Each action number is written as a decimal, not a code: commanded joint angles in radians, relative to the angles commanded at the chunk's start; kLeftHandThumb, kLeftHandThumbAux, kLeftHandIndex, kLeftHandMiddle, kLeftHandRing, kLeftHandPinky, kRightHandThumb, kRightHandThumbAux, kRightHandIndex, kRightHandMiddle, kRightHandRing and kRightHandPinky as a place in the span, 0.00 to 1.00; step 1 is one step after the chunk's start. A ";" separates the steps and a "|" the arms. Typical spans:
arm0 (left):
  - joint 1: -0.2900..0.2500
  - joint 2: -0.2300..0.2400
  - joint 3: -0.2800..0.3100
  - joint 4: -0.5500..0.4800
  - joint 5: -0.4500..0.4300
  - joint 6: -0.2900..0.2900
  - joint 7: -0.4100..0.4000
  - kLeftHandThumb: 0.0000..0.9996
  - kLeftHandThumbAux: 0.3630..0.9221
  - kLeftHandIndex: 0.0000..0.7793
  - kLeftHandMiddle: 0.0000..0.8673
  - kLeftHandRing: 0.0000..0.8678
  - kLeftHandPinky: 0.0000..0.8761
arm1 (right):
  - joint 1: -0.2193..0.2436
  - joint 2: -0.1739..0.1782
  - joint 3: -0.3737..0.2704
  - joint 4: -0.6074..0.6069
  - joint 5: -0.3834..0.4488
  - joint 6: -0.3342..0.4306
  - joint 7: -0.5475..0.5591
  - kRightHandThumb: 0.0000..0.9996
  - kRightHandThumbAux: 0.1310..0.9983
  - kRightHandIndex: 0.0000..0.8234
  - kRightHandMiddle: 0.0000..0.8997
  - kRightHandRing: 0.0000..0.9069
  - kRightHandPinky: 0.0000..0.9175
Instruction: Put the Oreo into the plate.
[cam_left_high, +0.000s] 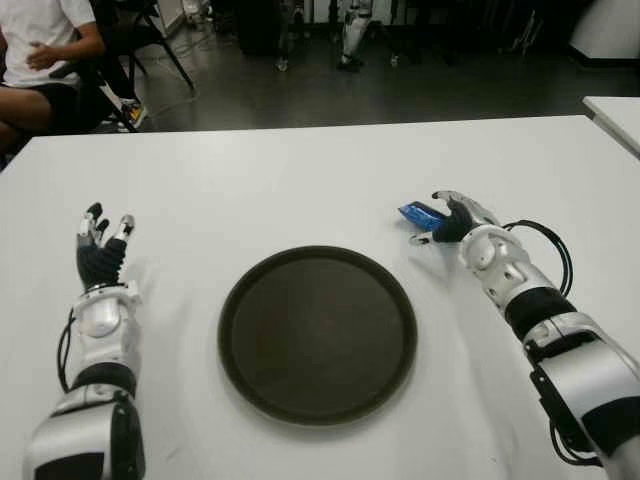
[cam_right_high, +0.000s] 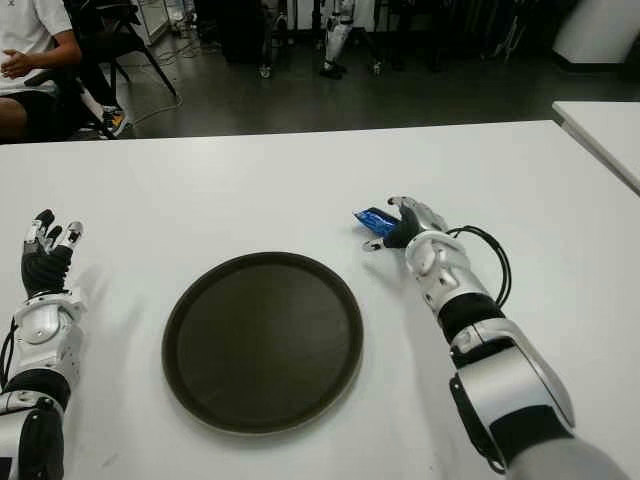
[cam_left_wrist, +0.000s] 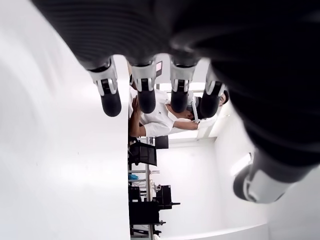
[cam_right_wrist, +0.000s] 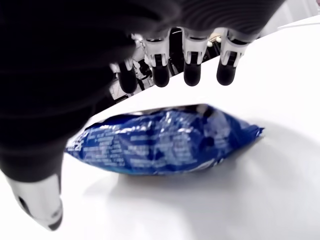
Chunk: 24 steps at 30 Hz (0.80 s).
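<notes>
While eye view hides gap, right wrist shows right robot hand (cam_right_wrist: 150, 75) spread above Oreo (cam_right_wrist: 165, 140).

The right hand (cam_left_high: 452, 218), a silver and black multi-fingered hand, is being held forward at the end of an outstretched silver and black right arm (cam_left_high: 545, 320), its fingers (cam_right_wrist: 192, 70) extended and spread, closed on nothing. The left hand (cam_left_high: 101, 245), of the same silver and black build, is being held on its edge with its fingers (cam_left_wrist: 111, 102) straight and relaxed, the left forearm (cam_left_high: 100, 340) being kept pointing ahead.
</notes>
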 joint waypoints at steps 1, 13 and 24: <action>0.002 -0.001 -0.001 -0.003 0.001 -0.004 0.001 0.00 0.41 0.00 0.00 0.00 0.00 | 0.002 0.000 0.001 -0.003 -0.001 0.005 0.001 0.00 0.62 0.00 0.04 0.03 0.02; 0.009 -0.002 -0.002 -0.011 0.000 -0.017 -0.006 0.00 0.44 0.00 0.00 0.00 0.00 | 0.008 0.000 0.014 -0.012 -0.011 0.012 -0.010 0.00 0.64 0.00 0.05 0.04 0.02; 0.009 -0.001 -0.004 -0.012 0.001 -0.011 -0.007 0.00 0.46 0.00 0.00 0.00 0.00 | 0.013 -0.005 0.020 -0.024 -0.010 0.014 -0.005 0.00 0.63 0.00 0.06 0.04 0.01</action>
